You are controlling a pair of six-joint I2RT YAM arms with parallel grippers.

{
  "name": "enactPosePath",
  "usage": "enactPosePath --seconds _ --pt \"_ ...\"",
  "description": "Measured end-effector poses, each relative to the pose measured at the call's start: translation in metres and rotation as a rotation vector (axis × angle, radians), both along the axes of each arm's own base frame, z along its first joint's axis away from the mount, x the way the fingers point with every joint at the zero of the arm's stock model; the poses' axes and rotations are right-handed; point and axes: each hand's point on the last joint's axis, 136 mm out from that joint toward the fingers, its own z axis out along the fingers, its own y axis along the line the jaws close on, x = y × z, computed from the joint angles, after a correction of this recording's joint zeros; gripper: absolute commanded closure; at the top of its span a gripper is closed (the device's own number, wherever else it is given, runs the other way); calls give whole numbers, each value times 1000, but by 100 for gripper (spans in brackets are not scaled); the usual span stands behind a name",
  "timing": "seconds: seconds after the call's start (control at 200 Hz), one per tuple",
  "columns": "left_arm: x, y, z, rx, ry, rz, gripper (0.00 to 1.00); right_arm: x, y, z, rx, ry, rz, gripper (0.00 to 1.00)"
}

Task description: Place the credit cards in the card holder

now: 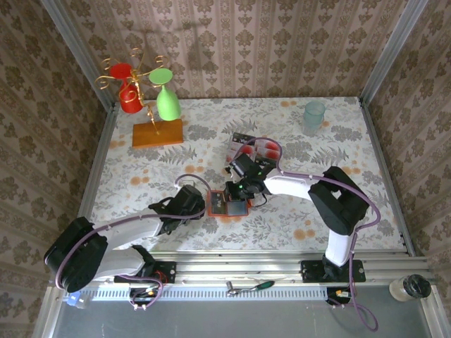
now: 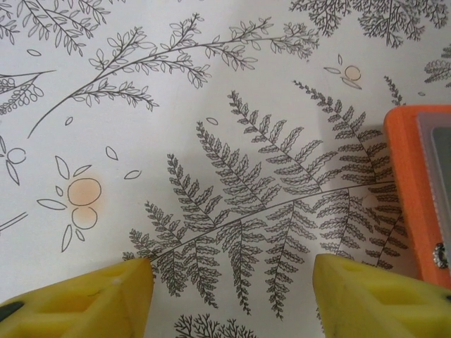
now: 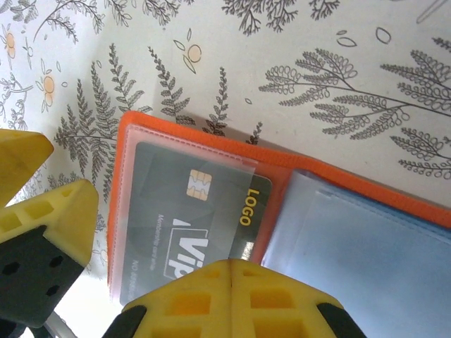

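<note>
stretching wide, the fern-print table [image 1: 338,134] carries everything. right gripper [image 3: 151,243] pinches the near edge of the card holder [image 3: 211,151], jaws nearly closed. left gripper [image 2: 232,299] is released, fingers [image 2: 91,299] spread wide over bare cloth, the holder's orange corner just beside one of them. the holder lies open and flat at the table's near middle, a dark credit card [image 3: 204,211] with a chip tucked under its clear sleeve. more credit cards [image 1: 254,148] sit heaped farther back, apart from the holder.
</note>
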Motion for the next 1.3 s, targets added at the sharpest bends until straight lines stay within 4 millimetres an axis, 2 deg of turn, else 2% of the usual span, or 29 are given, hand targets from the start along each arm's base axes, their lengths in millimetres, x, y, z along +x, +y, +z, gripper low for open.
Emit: enactPosePath --seconds 0.2,0.47,1.115,1.3 --pt "-2 1 -5 17 18 -13 37 -11 -3 -10 -20 22 13 97" --pt "-1 1 -12 46 35 -16 37 -17 1 -16 -29 31 29 97" --pt "3 0 -13 53 24 -8 37 -13 16 -21 0 55 52 97" --pt "3 -1 -11 45 21 -10 37 -13 15 -19 0 55 51 91"
